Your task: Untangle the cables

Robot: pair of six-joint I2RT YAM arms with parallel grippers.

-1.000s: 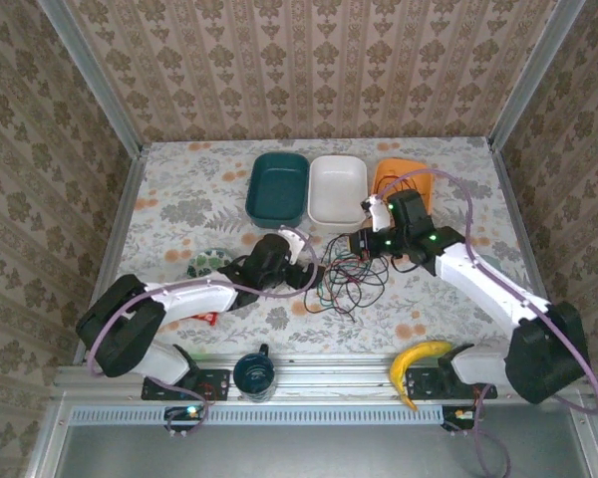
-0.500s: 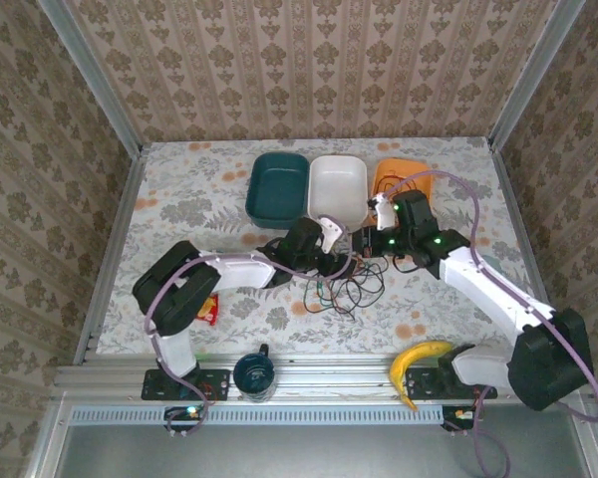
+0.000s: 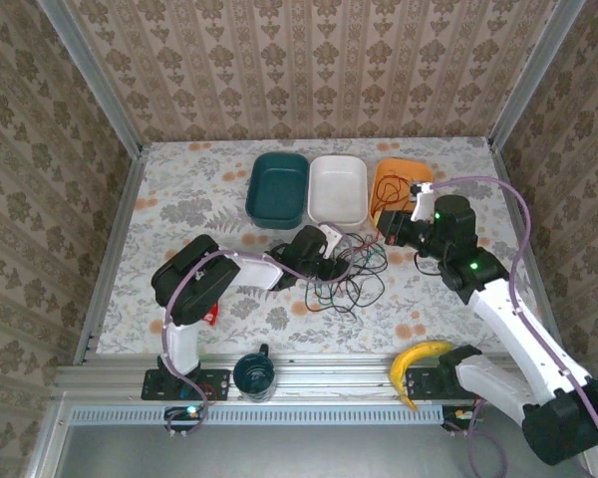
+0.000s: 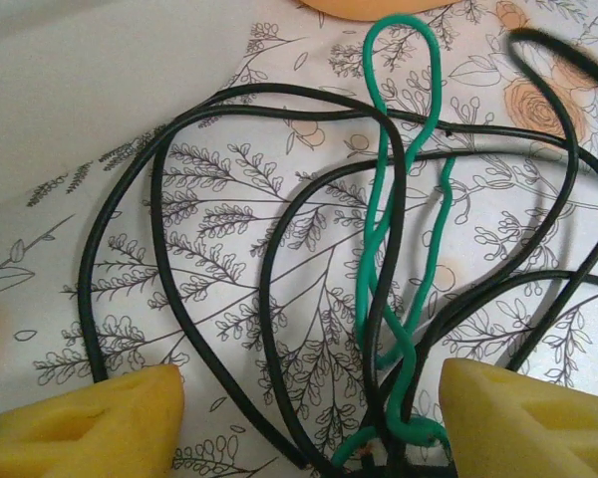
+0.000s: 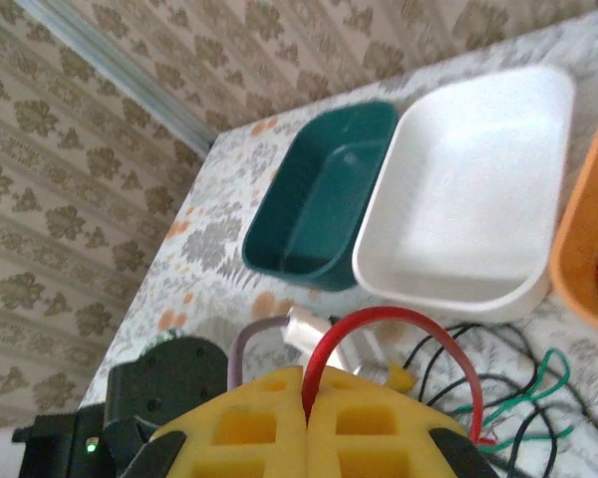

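Separation is partly done, I judge: the right tool (image 5: pixel 307 390) is clamped on a loop of thin red-orange cable (image 5: pixel 399 324), drawn toward the orange plastic tray (image 3: pixel 381 175). Thin black cables (image 4: pixel 157 239) and a green-teal cable (image 4: pixel 379 229) lie knotted mid-surface (image 3: pixel 179 189), between the left tool's (image 4: pixel 309 433) spread, ungripping fingers. Those remain to part.

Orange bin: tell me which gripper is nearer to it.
Right. The right gripper, shut on a red cable, sits at the orange bin's near edge. The left gripper is open over the cable tangle, farther off to the bin's left.
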